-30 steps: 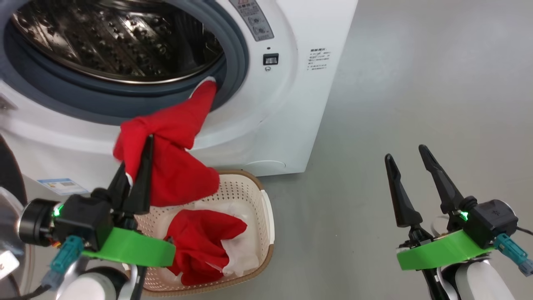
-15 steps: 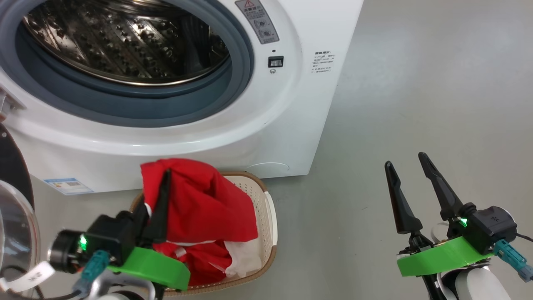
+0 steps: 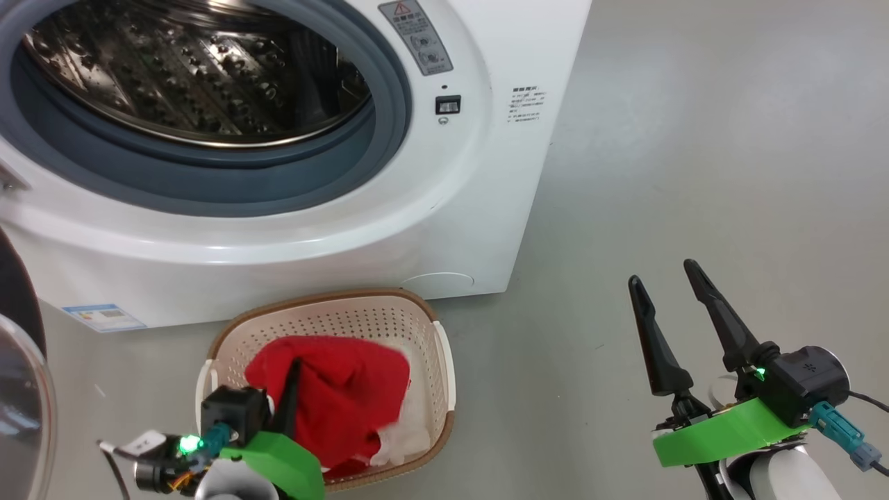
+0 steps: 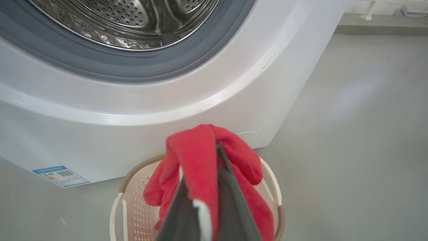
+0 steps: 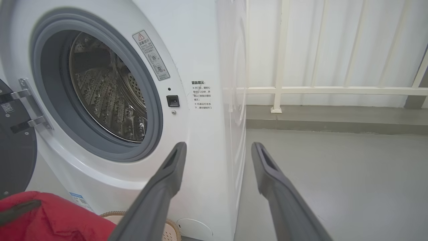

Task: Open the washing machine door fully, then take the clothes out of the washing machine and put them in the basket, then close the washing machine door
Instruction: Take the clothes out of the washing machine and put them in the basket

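Now left claw [image 3: 292, 378] was pinched shut on red clothes [image 3: 351, 389], down in basket [image 3: 333, 297], likely so cloth dropped inside. Basket sat on floor [image 3: 694, 139] right below washing machine [image 3: 417, 229] mouth, short carry. Right claw [image 3: 661, 273] was wide, empty, off to side. Door [image 3: 10, 298] hung open at left.

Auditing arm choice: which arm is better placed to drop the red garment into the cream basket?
Left. The left gripper is shut on the bright red fabric garment over the cream perforated plastic basket; the right gripper stands open and empty, off aside.
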